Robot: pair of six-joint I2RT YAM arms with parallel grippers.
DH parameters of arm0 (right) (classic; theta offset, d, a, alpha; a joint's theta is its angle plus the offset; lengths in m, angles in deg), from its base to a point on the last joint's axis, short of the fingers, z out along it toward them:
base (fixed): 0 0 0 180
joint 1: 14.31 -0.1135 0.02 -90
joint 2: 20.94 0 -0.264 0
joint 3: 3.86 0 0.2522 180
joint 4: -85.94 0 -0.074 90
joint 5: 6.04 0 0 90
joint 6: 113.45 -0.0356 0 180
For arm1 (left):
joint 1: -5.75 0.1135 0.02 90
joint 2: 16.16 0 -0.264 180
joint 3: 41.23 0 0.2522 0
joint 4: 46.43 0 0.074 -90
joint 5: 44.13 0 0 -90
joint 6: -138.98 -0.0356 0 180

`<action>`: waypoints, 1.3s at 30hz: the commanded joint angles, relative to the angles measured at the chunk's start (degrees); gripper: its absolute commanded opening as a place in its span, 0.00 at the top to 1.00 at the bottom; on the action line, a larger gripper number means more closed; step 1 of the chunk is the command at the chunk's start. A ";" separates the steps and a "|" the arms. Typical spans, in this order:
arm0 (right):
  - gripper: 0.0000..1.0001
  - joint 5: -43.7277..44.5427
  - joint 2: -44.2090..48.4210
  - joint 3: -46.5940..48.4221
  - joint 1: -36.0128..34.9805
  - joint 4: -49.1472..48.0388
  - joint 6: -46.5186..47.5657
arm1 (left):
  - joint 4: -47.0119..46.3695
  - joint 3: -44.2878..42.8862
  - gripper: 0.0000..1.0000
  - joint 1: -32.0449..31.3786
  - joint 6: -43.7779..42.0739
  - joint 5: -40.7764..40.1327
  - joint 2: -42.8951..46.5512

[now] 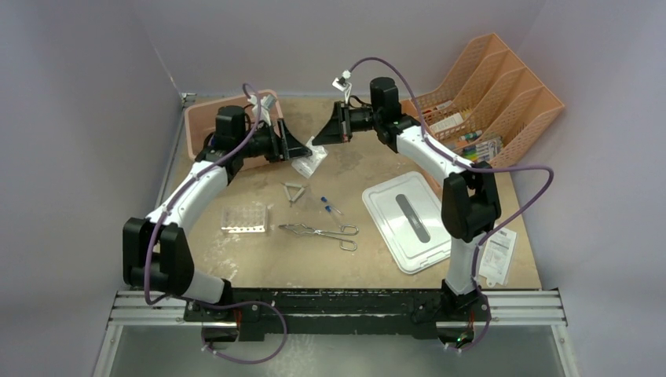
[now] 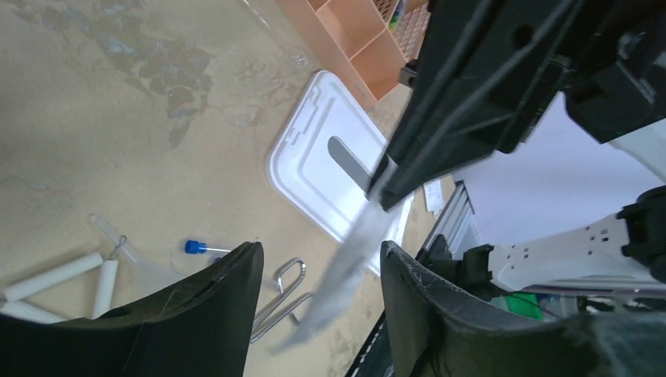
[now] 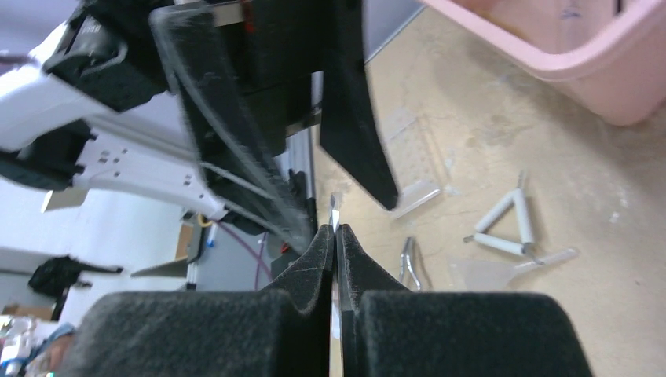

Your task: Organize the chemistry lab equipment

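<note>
The small clear bag [image 1: 309, 162] hangs between the two grippers above the back of the table. My right gripper [image 1: 320, 137] is shut on the bag's top edge [image 3: 334, 214]. My left gripper [image 1: 302, 149] is open, and the hanging bag [image 2: 357, 239] lies between its fingers without touching them. On the table lie a wire triangle with white sleeves [image 1: 293, 191], two blue-capped vials [image 1: 330, 206], the silver tongs [image 1: 318, 232] and the clear tube rack [image 1: 244, 217]. The flask and the brush are out of view.
A pink bin [image 1: 196, 126] stands at the back left behind the left arm. An orange file organiser [image 1: 491, 98] holding small items stands at the back right. A white lid [image 1: 408, 221] lies right of centre. A printed paper slip [image 1: 496, 255] lies at the right edge.
</note>
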 commanded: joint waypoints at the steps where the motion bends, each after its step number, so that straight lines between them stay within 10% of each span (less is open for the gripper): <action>1: 1.00 -8.19 1.86 3.79 -0.54 -3.58 -0.91 | 13.17 -8.32 0.45 -0.04 -14.23 5.52 -2.94; 8: 1.00 -8.52 1.36 4.87 -0.53 -2.39 -0.32 | 4.62 -6.85 0.81 -0.11 -8.29 12.89 -2.07; 18: 1.00 -4.51 0.00 6.76 -0.11 -0.26 0.50 | 2.05 -7.15 1.00 -0.12 -6.41 13.77 -0.97; 21: 0.69 -0.84 0.69 6.95 0.77 1.45 0.71 | 2.46 -7.10 1.00 -0.03 -6.58 11.50 -0.72; 27: 0.35 11.64 4.36 5.21 3.62 4.17 1.26 | 4.57 -7.56 1.00 2.88 -6.08 0.54 0.59; 39: 0.32 23.62 9.16 -0.14 5.57 8.64 4.47 | 17.58 -13.87 1.00 14.07 -3.26 -39.01 0.31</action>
